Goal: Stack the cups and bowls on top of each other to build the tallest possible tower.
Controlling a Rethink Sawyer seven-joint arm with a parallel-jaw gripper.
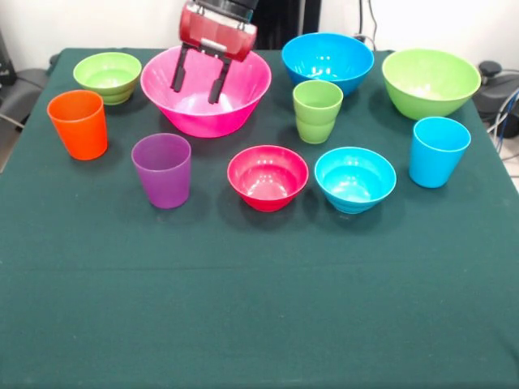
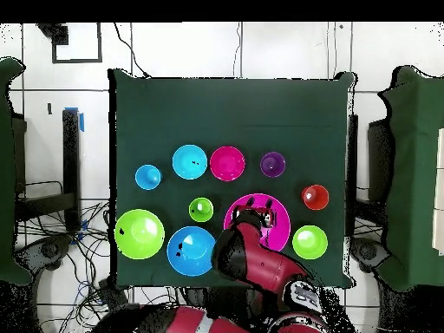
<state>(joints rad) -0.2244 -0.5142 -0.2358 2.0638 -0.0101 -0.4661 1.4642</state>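
My gripper (image 1: 199,83) (image 2: 255,211) hangs open over the large pink bowl (image 1: 247,85) (image 2: 282,218), its fingers (image 1: 179,74) dipping toward the inside with nothing held. Four cups stand upright and apart: orange (image 1: 78,123) (image 2: 315,197), purple (image 1: 162,170) (image 2: 272,163), light green (image 1: 316,111) (image 2: 200,209) and light blue (image 1: 438,151) (image 2: 147,176). The other bowls are a small green (image 1: 107,77) (image 2: 310,242), medium blue (image 1: 327,61) (image 2: 191,250), medium green (image 1: 430,81) (image 2: 139,233), small red (image 1: 268,177) (image 2: 227,163) and small light blue (image 1: 355,178) (image 2: 189,161). Nothing is stacked.
A dark green cloth (image 1: 259,308) covers the table. All pieces stand between the robot's edge and just past the middle of the table. Cables (image 2: 61,247) lie on the floor beside the table.
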